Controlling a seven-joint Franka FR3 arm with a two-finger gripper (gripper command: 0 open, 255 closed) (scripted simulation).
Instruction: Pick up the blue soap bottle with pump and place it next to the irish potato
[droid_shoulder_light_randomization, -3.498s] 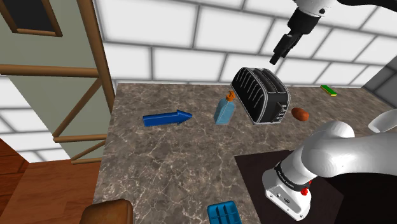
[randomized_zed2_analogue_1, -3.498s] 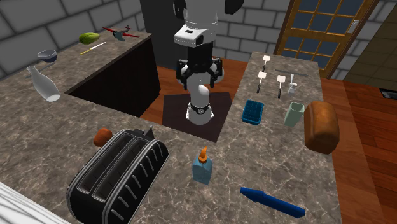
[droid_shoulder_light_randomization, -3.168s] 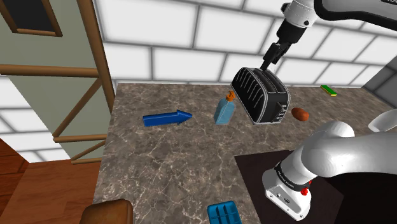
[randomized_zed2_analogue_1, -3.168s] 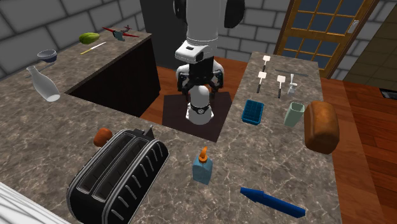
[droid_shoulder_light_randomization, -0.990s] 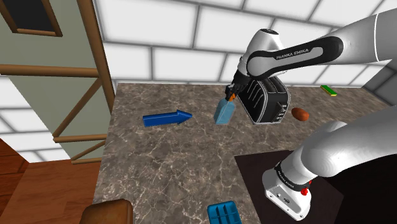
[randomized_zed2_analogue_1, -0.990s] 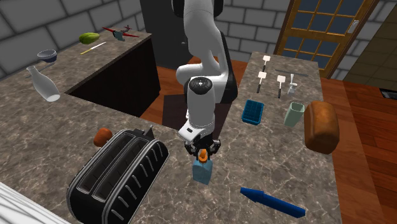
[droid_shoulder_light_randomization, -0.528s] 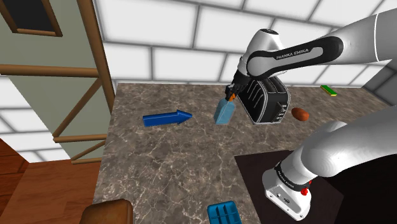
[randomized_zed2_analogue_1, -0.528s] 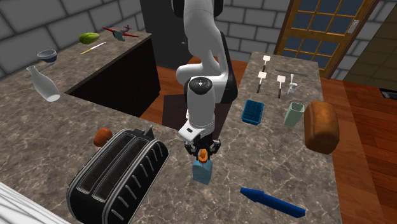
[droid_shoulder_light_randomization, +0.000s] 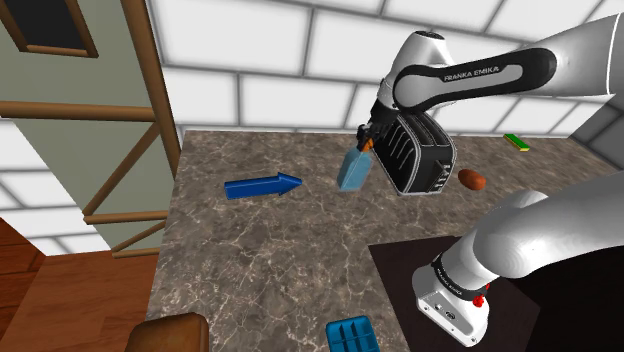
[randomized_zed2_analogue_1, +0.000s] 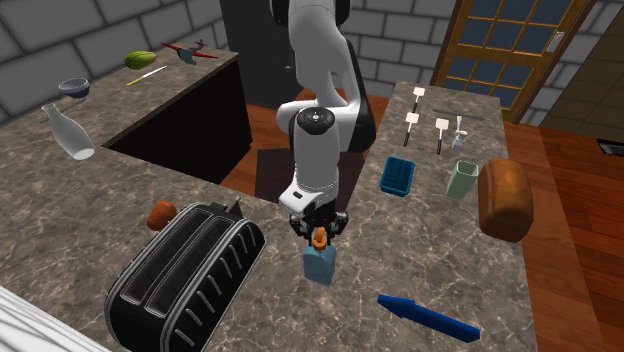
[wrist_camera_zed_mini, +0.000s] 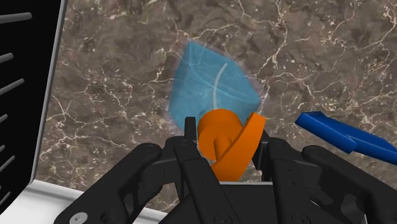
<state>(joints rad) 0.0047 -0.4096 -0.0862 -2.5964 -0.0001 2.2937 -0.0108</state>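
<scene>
The blue soap bottle with an orange pump hangs tilted, just above the marble counter, beside the black toaster. My gripper is shut on the pump from above. In the wrist view the gripper clasps the orange pump, and the blue body hangs past it. From the second exterior view the bottle sits under the gripper. The brown potato lies on the far side of the toaster from the bottle; in the second exterior view the potato lies by the toaster.
A long blue arrow-shaped piece lies on the counter to the shoulder view's left of the bottle. A blue tray, a green cup and a brown loaf stand near the stand. A green item lies by the wall.
The arm has risen a little with the pump still clasped, and the bottle has come up slightly and tilted.
</scene>
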